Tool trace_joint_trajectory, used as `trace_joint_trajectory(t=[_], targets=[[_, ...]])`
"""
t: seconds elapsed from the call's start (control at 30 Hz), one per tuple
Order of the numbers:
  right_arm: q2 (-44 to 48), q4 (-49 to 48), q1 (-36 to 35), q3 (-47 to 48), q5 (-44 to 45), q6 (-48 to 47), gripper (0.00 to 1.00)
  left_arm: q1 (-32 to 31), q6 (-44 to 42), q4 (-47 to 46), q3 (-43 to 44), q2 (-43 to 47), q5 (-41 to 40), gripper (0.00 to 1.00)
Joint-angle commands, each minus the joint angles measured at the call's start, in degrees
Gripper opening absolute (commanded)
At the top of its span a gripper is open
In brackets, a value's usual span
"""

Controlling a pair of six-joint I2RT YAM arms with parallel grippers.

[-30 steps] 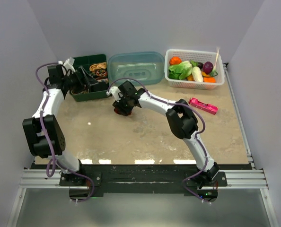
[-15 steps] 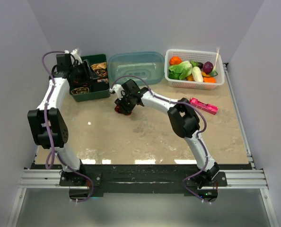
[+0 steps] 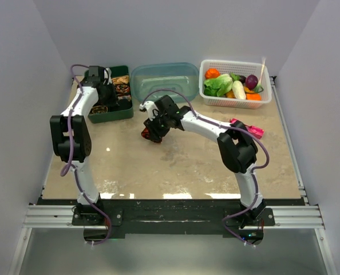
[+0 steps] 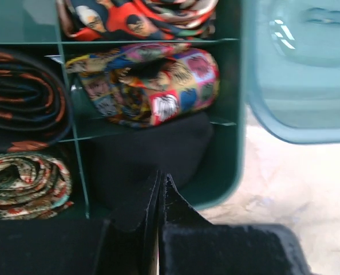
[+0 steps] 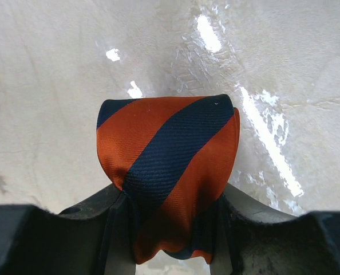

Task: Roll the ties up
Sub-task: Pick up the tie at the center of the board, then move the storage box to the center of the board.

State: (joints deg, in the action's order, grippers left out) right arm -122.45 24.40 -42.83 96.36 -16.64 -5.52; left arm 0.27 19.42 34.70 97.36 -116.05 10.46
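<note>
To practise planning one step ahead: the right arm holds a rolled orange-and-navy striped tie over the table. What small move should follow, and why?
Probably carry the rolled orange-and-navy striped fabric tie toward the dark green divided plastic tray. The right arm's jaws clamp it fully rolled, and the tray's compartments hold other rolled ties, so it likely belongs there.

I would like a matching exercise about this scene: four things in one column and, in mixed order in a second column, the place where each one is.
Things
1. orange and navy striped tie
2. comic-print tie
3. pink gadget
4. vegetables

Places
a. inside the white basket
b. between the fingers of the right gripper
c. lying on the table, in front of the basket
d. in a compartment of the green box

Pairs: 1-b, 2-d, 3-c, 4-a
</note>
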Motion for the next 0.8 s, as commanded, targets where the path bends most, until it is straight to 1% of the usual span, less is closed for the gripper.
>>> trace_joint_trajectory(t=[0.0, 0.2, 0.37, 0.43, 0.6, 0.63, 0.77], targets=[[5.8, -3.2, 1.3, -1.4, -2.0, 2.4, 0.00, -1.1, -1.3, 1.9, 4.1, -1.6, -3.8, 0.01], [7.8, -3.2, 2.5, -1.6, -1.8, 2.8, 0.00, -1.7, -2.6, 3.4, 0.4, -1.7, -4.3, 0.00], [7.8, -1.6, 3.0, 1.6, -1.7, 3.0, 0.00, -1.8, -2.9, 1.3, -8.9, 4.6, -3.5, 0.00], [7.7, -1.5, 3.2, 3.0, -1.5, 3.1, 0.00, -1.8, -2.7, 0.2, -12.6, 7.2, -0.8, 0.00], [7.1, -0.6, 3.3, 6.7, -1.2, 3.7, 0.00, -1.8, -2.6, 0.0, -17.8, 10.6, 3.3, 0.00], [7.1, -0.4, 3.2, 7.2, -1.2, 3.8, 0.00, -1.9, -2.5, -0.4, -20.3, 12.5, 4.9, 0.00], [6.4, 0.5, 3.2, 10.2, -1.5, 3.9, 0.00, -1.9, -2.6, -0.7, -25.5, 18.0, 6.2, 0.00]])
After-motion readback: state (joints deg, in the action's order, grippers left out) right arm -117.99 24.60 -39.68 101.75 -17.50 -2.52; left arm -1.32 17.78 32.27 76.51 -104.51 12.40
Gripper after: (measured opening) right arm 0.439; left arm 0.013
